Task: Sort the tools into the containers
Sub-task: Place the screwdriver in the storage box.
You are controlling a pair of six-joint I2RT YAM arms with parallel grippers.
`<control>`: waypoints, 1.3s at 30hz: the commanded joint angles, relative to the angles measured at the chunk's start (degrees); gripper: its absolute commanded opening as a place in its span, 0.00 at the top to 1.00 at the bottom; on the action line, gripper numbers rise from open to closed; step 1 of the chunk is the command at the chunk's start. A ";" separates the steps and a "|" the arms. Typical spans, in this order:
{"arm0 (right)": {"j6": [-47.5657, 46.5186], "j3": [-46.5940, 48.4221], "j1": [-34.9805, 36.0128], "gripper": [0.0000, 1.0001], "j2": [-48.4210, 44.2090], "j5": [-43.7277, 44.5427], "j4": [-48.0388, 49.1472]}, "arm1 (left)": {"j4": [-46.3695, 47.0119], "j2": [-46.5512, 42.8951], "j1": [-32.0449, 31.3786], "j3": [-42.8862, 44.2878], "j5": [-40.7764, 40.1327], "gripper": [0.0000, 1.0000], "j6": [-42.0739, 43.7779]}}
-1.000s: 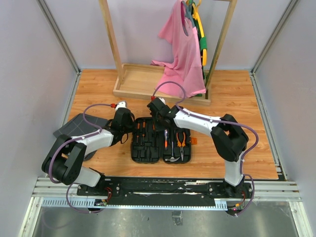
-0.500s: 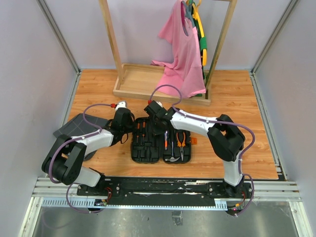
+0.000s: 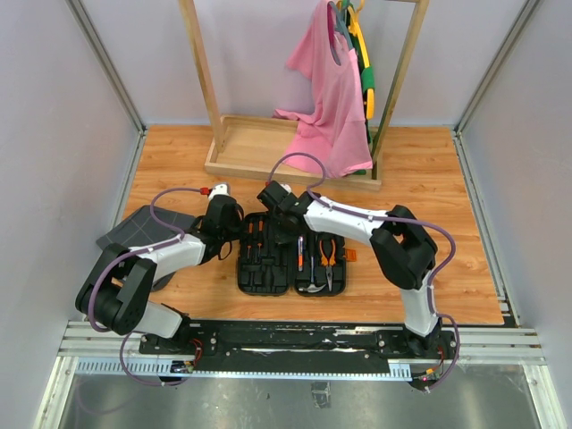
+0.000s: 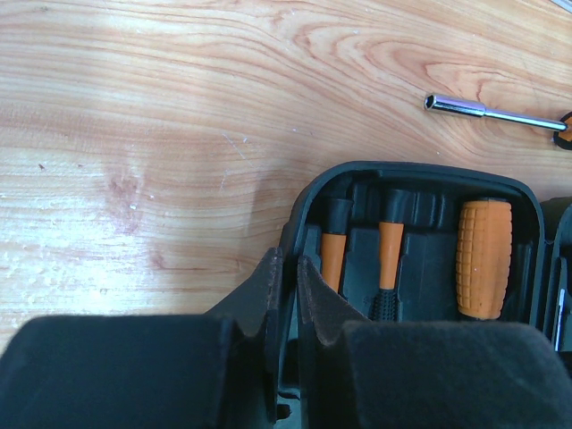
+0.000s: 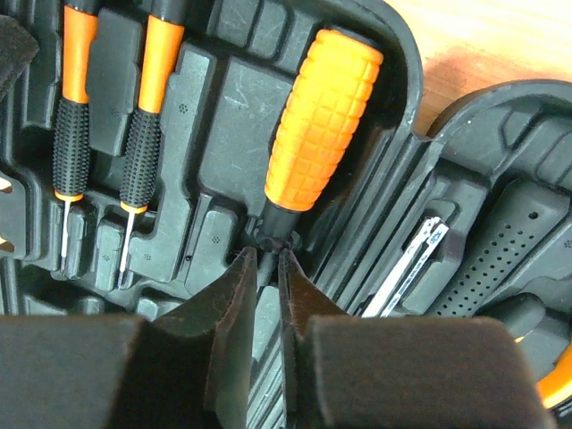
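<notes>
The right hand [image 5: 266,257] now hangs over the left half of the black plastic hinged tool case [image 5: 228,98]. Over the last second it has shifted only slightly over the case while its fingers drew in. They stand almost pressed together with only a slit between them, tips at the black neck of the stubby screwdriver with the fat ribbed orange handle [image 5: 322,125]. Whether they nip that neck or merely stand over it cannot be told. That screwdriver lies in its moulded slot, beside two slim screwdrivers with orange-and-black handles [image 5: 143,107] seated in theirs. The left hand [image 4: 288,268] has not shifted. Its fingers pinch the case's left wall, one outside the rim and one inside, which looks like steadying the case. The case itself sits where it was on the wooden table [image 4: 134,134], and the orange-handled pliers [image 3: 329,253] and steel-headed hammer [image 3: 313,284] lie unchanged in its right half. The right hand's move probably belongs to settling the stubby screwdriver into place, or to letting go of it. One tool is still out: a steel-shafted driver [image 4: 487,112] lies on the table beyond the case's far end, apart from it. The sorting therefore looks close to finished but not complete.
</notes>
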 commanded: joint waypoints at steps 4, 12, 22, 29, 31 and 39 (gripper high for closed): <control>-0.38 1.97 0.77 0.93 3.07 3.00 -2.90 | -3.02 1.08 0.80 0.13 -0.87 1.00 0.48; -0.83 4.24 0.75 0.99 5.55 1.29 -5.71 | -2.93 1.11 0.80 0.20 -0.73 0.99 0.57; -1.23 5.77 0.67 0.99 9.56 -1.89 -8.72 | -2.86 1.23 0.80 0.18 -0.54 0.99 0.56; -0.50 3.91 0.72 0.99 11.64 -4.16 -8.76 | -2.88 1.07 0.80 0.16 -0.55 0.99 0.56; -0.12 2.87 0.86 0.99 12.40 -4.88 -8.22 | -2.76 1.16 0.80 0.16 -0.45 0.99 0.56; 1.27 -2.19 1.46 0.99 14.32 -6.94 -6.22 | -2.71 1.52 0.80 0.29 -0.38 1.00 0.57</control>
